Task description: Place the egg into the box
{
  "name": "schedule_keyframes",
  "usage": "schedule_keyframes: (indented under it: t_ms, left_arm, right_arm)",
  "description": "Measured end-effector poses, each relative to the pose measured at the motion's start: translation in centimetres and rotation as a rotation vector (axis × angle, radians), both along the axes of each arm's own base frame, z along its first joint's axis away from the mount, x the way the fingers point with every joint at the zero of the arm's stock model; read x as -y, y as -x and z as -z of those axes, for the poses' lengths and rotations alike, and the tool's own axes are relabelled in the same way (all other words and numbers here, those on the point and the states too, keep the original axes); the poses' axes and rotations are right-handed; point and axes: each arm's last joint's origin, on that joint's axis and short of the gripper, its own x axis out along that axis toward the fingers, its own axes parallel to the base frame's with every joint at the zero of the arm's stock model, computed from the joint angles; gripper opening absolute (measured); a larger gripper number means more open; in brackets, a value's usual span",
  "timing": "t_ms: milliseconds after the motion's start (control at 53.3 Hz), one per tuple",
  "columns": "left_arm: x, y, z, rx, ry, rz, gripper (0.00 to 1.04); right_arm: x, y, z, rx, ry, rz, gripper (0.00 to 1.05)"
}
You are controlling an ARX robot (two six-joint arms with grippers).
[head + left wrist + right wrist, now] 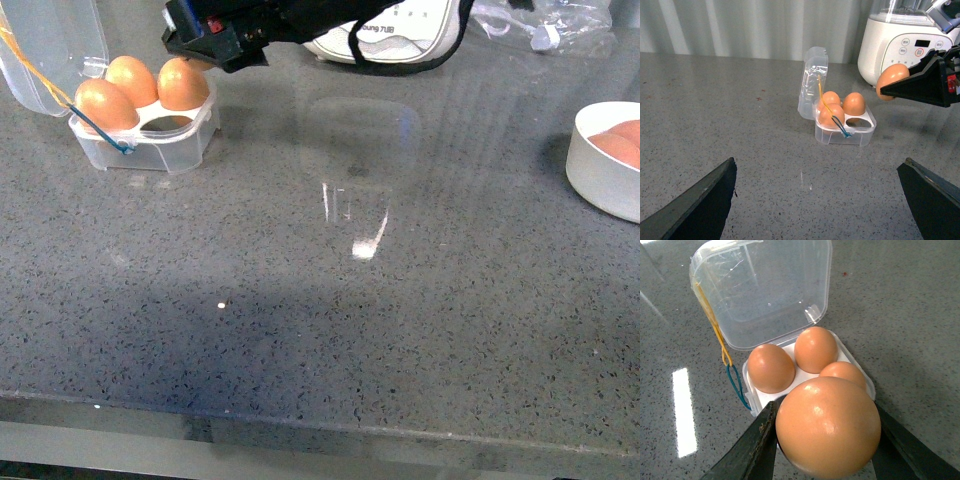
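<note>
The egg point(827, 427) is orange-brown and smooth, and my right gripper point(825, 410) is shut on it, a dark finger on each side. In the left wrist view the egg point(892, 80) hangs above the counter just beside the box point(840, 137). The box point(150, 150) is clear plastic with its lid point(770, 295) swung open. Three brown eggs sit in it, and one slot point(860, 120) is empty. In the front view my right gripper point(205, 45) hovers close over the box's far side. My left gripper point(817, 200) is open, low over bare counter short of the box.
A white bowl point(605, 165) with brown eggs stands at the counter's right edge. A white appliance point(400, 30) sits at the back behind the right arm, with a crumpled plastic bag point(545, 25) beside it. The counter's front edge point(320, 415) runs along the bottom.
</note>
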Motion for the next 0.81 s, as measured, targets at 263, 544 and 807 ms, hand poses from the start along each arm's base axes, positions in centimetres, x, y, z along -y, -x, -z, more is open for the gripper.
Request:
schedule_keyframes:
  t_ms: [263,544,807]
  left_arm:
    - [0.0,0.0,0.0,0.0,0.0,0.0,0.98]
    - [0.0,0.0,0.0,0.0,0.0,0.0,0.98]
    - [0.0,0.0,0.0,0.0,0.0,0.0,0.98]
  right_arm:
    - [-1.8,0.0,0.9,-0.015,0.005,-0.035,0.44]
    - [-2.3,0.3,1.3,-0.032,0.013,-0.054,0.44]
    - [-2.6,0.7,1.6,-0.048,0.042,-0.059,0.46]
